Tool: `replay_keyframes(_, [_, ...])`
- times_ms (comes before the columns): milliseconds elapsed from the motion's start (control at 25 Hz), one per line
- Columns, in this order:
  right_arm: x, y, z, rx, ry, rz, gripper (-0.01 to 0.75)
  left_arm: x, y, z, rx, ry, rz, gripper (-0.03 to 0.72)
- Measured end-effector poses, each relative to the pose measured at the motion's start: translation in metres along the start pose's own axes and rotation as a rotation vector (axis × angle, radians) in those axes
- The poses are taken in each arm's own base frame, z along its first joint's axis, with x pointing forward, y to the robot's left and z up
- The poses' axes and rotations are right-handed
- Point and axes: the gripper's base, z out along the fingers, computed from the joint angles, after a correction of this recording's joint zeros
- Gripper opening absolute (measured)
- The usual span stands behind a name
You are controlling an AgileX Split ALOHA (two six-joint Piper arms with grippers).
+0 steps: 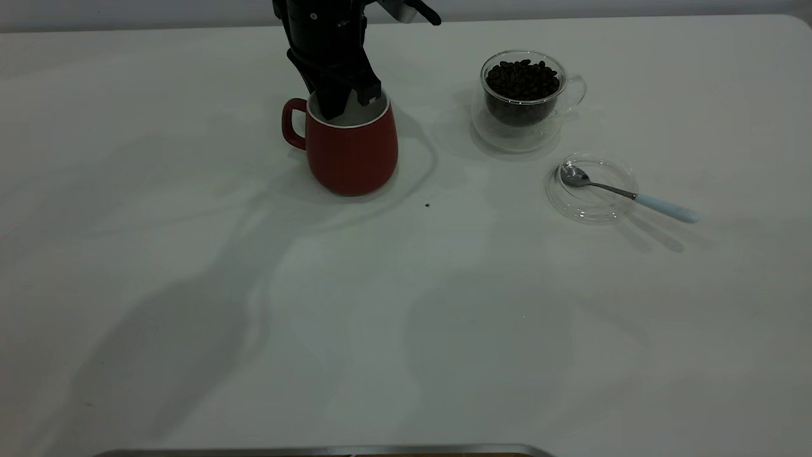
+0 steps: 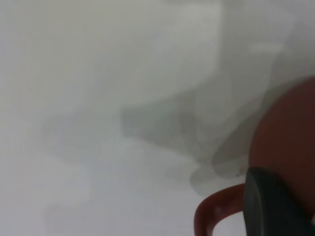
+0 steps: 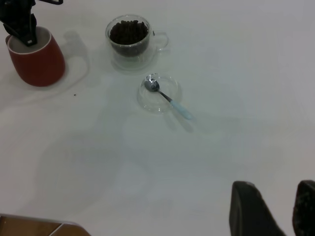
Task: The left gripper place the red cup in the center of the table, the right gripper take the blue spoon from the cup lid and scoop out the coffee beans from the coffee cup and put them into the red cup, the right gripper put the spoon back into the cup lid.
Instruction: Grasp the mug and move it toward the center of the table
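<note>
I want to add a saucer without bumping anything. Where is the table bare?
Bare: the table's whole near half, and the far left beyond the red cup. Crowded: the far right, where the coffee cup, cup lid and blue spoon cluster.

Left gripper (image 1: 346, 101): far centre-left, pointing down, clamped across a rim. Right gripper (image 3: 275, 209): near right, raised, fingers parted.
</note>
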Motion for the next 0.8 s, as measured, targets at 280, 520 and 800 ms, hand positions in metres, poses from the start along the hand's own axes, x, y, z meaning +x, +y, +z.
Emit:
replay_keyframes(280, [0.000, 0.000, 0.000, 0.000, 0.000, 0.000, 0.263, 0.000, 0.000, 0.000, 0.002, 0.005, 0.000, 0.121])
replay_keyframes(520, [0.000, 0.000, 0.000, 0.000, 0.000, 0.000, 0.263, 0.001, 0.000, -0.001, 0.006, 0.017, -0.001, 0.333])
replay_keyframes(800, [0.000, 0.000, 0.000, 0.000, 0.000, 0.000, 0.263, -0.001, 0.003, -0.035, 0.031, -0.023, -0.032, 0.492])
